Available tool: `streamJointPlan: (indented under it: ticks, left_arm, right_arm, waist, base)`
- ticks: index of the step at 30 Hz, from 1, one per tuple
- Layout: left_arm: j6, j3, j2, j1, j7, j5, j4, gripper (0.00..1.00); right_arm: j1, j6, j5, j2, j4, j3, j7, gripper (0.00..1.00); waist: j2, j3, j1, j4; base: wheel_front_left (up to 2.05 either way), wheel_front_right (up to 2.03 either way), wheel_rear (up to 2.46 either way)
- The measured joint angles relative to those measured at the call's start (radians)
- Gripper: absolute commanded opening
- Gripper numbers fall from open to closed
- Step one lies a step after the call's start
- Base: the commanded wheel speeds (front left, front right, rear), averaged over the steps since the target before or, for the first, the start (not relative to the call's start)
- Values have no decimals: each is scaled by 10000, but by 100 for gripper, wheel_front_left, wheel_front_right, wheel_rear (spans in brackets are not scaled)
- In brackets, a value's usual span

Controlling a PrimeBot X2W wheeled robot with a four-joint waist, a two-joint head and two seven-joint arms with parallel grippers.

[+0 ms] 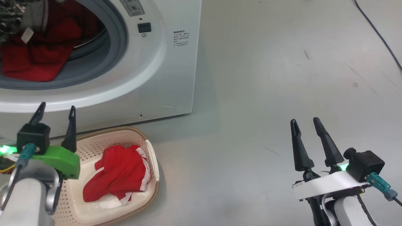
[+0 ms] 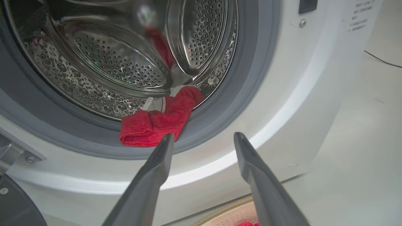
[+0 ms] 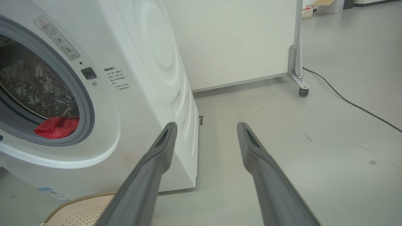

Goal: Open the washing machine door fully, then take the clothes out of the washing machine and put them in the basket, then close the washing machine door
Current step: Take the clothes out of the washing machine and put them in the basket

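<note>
Both apart: left pincer (image 1: pixel 57 105), right pincer (image 1: pixel 304 120); red white-trimmed clothes (image 1: pixel 121 171) in cream basket (image 1: pixel 103 138)

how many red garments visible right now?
2. One red garment lies in the basket before the washing machine; the other garment sits at the drum front edge, draped over the grey gasket. More may be hidden deeper inside.

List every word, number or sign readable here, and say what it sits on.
No text can be read.
Warning sticker by the washing machine opening: a triangle sign, wording too small.
Printed lines on its front: too small.
Blue label at its base: blurred.
White tag on the clothes: unreadable.
</note>
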State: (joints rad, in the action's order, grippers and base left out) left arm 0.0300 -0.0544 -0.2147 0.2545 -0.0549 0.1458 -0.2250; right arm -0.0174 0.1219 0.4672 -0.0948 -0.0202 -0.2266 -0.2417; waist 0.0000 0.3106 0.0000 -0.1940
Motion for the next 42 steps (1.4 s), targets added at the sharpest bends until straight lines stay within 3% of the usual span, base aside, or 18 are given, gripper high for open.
streamJointPlan:
  ticks: [15, 32, 42]
  left_arm:
    - [-341, 230, -1461, 2381, 2182, -997, -1221, 100]
    - [-644, 253, -2370, 4133, 3762, -1797, -2531, 100]
    - [-750, 443, -2508, 4991, 4282, -1862, -3108, 100]
  right_arm:
    - [-760, 0, 251, 215, -510, -500, -13, 100]
    - [-1274, 2, 499, 336, -771, -825, -29, 100]
    - [-1649, 0, 545, 359, -825, -807, -35, 100]
  waist:
    - [0, 1223, 0, -1441]
    - [0, 2283, 1, -2161]
    - [0, 2654, 1, -2326]
  base:
    - [0, 0, 0]
    - [0, 0, 0]
    - [0, 0, 0]
